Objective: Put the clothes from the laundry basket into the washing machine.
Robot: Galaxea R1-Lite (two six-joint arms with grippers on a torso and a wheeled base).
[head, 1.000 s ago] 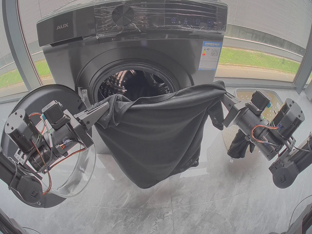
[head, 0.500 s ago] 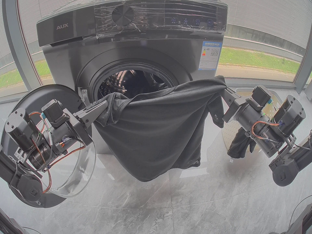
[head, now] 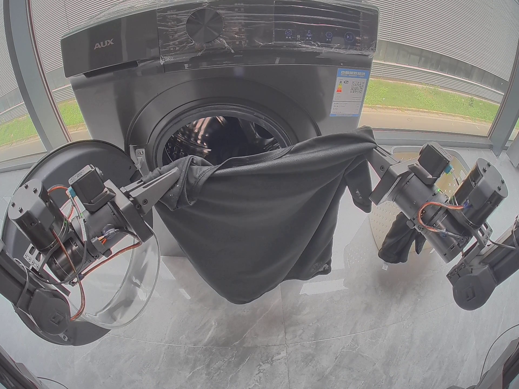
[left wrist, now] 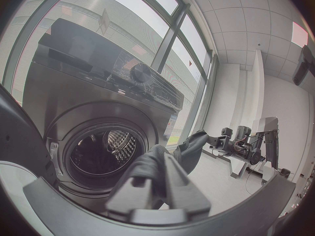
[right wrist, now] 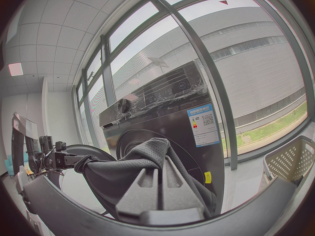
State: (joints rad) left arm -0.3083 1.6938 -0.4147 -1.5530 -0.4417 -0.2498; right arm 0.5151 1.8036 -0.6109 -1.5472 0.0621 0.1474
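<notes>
1x dark grey front-loading metal washing machine (head: 216,82), biggest item, w/ 1 round dial (head: 204,25) up top. Its 1 round glass-centred door (head: 81,233) is swung wide open to the machine's left. Drum mouth is open; inside is too dark to tell contents.

1x dark grey knit garment (head: 259,222), wide & shirt-like, is spread across the front of the machine's opening. The top edge is pulled taut over the lower part of the drum mouth. The rest sags in a pouch in front of the machine's base. It is outside the drum.

1x cream perforated plastic laundry basket (right wrist: 288,161) sits just right of the machine.

1 more dark cloth piece (head: 397,241) hangs low to the machine's right. Its top is hidden behind the right arm, but it's a separate item, not part of the garment.

2 grippers:
- left gripper (head: 174,175): at the left rim of the machine's opening, fingers closed on the garment's left top corner, cloth bunched round them.
- right gripper (head: 374,155): off the machine's right front edge, below its 1 white label (head: 348,92), fingers clamped on the garment's right top corner.
</notes>
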